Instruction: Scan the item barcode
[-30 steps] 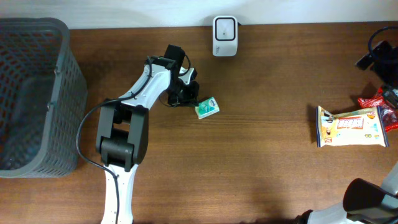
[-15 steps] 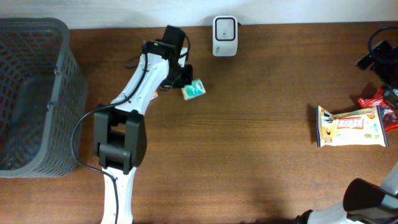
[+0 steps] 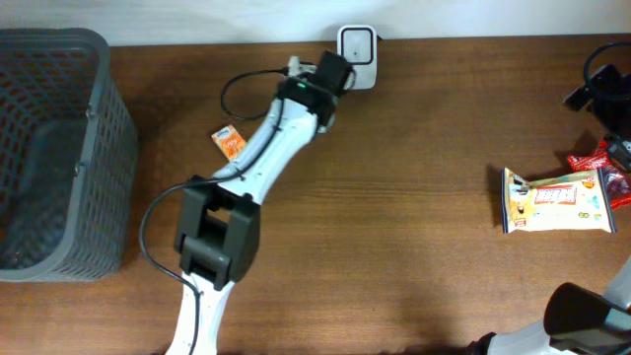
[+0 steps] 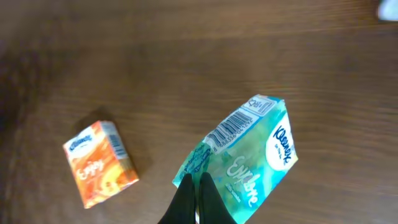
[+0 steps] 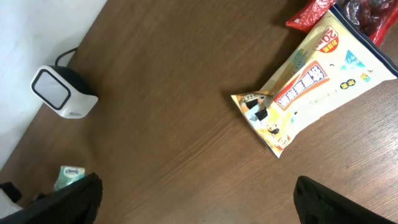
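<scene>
**Your left gripper (image 4: 196,198) pinches the green Kleenex tissue pack (image 4: 249,162) just beside the scanner (image 3: 356,44); your right gripper (image 5: 199,202) stands wide and holds nothing.**

At the far left, the grey mesh basket (image 3: 59,148) sits on the wooden table (image 3: 394,256). An orange tissue pack (image 3: 229,143) lies flat between the basket and your left arm (image 3: 271,148). The left fingers (image 4: 186,202) are closed tight on the green pack's lower edge. The pack is tilted, and its barcode (image 4: 233,127) shows on the end panel facing the wrist camera. From overhead the wrist hides the pack. Well to the right, a yellow-and-white snack bag (image 3: 557,200) lies flat, with a red wrapper (image 3: 601,163) touching its upper right corner.
</scene>
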